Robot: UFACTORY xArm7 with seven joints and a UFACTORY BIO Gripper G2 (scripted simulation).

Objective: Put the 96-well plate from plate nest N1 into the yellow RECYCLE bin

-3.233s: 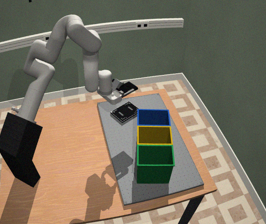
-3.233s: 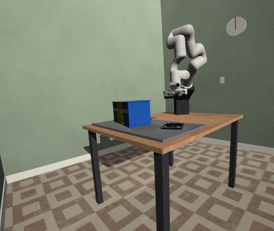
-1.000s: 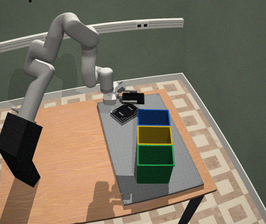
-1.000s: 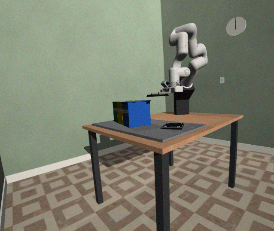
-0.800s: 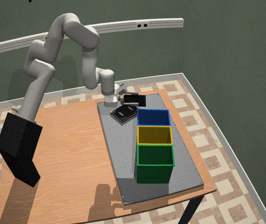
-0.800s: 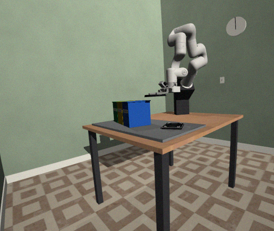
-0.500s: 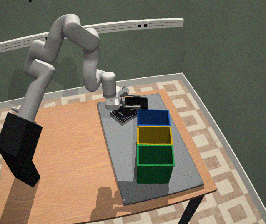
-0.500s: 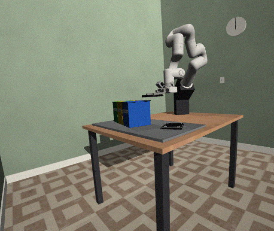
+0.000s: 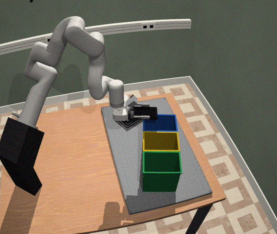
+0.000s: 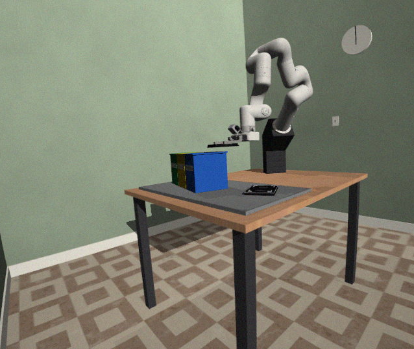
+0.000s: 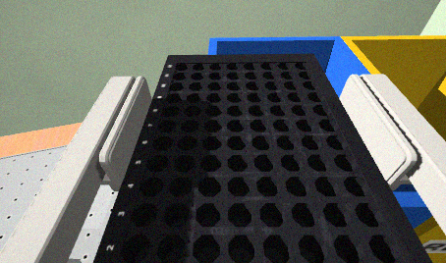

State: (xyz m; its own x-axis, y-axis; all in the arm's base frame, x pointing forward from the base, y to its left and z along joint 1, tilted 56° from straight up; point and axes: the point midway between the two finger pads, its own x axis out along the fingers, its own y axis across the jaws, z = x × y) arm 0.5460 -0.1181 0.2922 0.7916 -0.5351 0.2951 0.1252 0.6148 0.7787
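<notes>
My gripper (image 9: 146, 111) (image 10: 224, 144) (image 11: 250, 120) is shut on the black 96-well plate (image 9: 140, 111) (image 10: 219, 146) (image 11: 254, 162), with one finger along each long side. The plate looks roughly level and is higher than the bin rims. In the top view its outer end overlaps the blue bin's back left corner. The yellow bin (image 9: 161, 150) (image 10: 181, 177) (image 11: 397, 61) stands upright in the middle of the row; part of its label shows in the wrist view. The black plate nest (image 9: 127, 123) (image 10: 261, 190) holds no plate and is partly hidden by the gripper in the top view.
The blue bin (image 9: 169, 122) (image 10: 210, 172) (image 11: 352, 74) and the green bin (image 9: 160, 182) (image 10: 174, 170) stand upright on either side of the yellow one, close against it. All stand on the grey perforated board (image 9: 123, 153) (image 10: 237, 206) (image 11: 19, 196) on the wooden table (image 9: 70, 163) (image 10: 324, 180).
</notes>
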